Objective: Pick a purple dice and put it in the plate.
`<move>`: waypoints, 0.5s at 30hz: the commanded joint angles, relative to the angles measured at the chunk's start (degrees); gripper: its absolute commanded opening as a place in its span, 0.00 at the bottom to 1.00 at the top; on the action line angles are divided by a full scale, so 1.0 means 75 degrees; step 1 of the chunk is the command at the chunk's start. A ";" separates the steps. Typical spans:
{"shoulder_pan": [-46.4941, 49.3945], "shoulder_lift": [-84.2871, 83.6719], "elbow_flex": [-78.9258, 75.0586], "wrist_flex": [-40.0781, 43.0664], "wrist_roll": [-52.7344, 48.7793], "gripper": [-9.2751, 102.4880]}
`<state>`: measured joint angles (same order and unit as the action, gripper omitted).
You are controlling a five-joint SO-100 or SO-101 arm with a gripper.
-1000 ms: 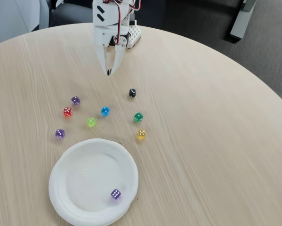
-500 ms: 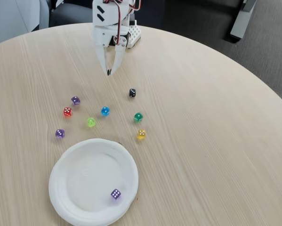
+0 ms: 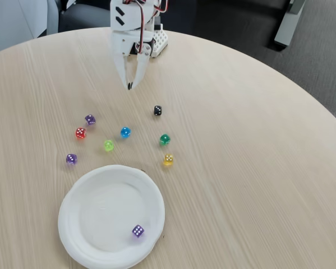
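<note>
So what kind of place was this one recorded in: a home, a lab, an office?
Probably an office or meeting room. The arm stands on a large round light-wood table, dark carpet-like flooring shows beyond its edge, and a grey furniture leg stands at top right. Nothing homely is visible.

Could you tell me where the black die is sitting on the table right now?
In the fixed view, the black die lies on the table right of centre, below the gripper and above the green die.

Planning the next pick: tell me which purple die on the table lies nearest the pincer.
The upper purple die, just above the red die. The other purple die sits lower, near the plate rim, farther from the pincer.
</note>
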<state>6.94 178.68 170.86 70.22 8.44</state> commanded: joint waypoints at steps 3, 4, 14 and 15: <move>0.0059 0.0059 -0.0023 0.0035 0.0082 0.09; 0.0059 0.0059 -0.0023 0.0035 0.0082 0.09; 0.0059 0.0059 -0.0023 0.0035 0.0082 0.09; 0.0059 0.0059 -0.0023 0.0035 0.0082 0.09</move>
<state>6.94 178.68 170.86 70.22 8.44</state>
